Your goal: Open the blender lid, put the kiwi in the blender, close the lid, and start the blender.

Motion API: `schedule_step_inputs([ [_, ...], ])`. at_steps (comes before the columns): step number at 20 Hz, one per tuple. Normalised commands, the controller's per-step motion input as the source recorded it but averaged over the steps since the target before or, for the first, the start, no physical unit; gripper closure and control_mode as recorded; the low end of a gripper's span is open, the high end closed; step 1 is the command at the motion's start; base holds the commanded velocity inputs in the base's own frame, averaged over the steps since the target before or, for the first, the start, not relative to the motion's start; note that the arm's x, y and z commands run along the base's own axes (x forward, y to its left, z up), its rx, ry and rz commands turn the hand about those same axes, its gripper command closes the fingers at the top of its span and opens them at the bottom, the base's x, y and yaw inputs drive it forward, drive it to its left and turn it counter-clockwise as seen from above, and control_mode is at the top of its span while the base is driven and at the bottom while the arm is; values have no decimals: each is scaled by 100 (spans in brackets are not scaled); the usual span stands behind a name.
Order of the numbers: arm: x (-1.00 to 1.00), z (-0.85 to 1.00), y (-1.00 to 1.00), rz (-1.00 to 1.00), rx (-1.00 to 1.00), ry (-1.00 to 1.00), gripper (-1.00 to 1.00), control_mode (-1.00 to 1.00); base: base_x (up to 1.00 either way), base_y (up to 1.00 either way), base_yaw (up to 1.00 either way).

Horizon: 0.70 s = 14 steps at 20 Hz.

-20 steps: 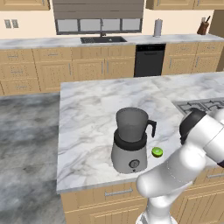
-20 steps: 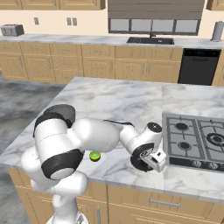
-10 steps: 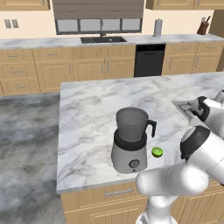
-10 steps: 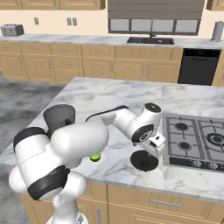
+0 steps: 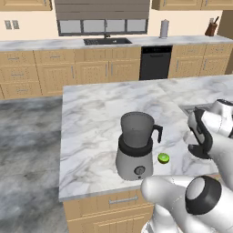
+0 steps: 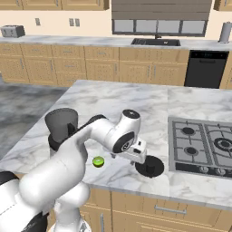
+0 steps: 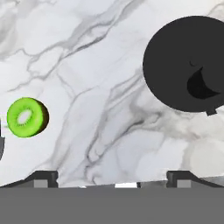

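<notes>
Blender lid (image 6: 150, 167) is laid near the tabletop's (image 6: 118, 97) front edge — end effector (image 7: 112, 178) released, above; kiwi (image 7: 27, 117) beside blender (image 5: 135, 148).

A second ago the gripper (image 7: 112, 177) was down at the counter with the lid (image 6: 149, 166) beneath it. Since then its fingers have spread wide, and it has lifted clear, leaving the lid flat on the marble below it.

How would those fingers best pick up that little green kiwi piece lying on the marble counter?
Probably from straight above, the fingers closing across the rounded sides of the small bright green kiwi piece. It lies low on the white marble counter, apart from the flat dark round lid and just beside the silver-based blender, so a sideways approach looks cramped.
</notes>
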Motion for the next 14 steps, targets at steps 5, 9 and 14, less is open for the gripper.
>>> schedule_step_inputs([
  [5,-5,-3,36,64,2,-13,-100,-100,0,0,0],
  [9,25,0,2,67,4,-22,-100,-100,0,0,0],
  [14,18,-23,20,64,1,-16,-100,-100,0,0,0],
])
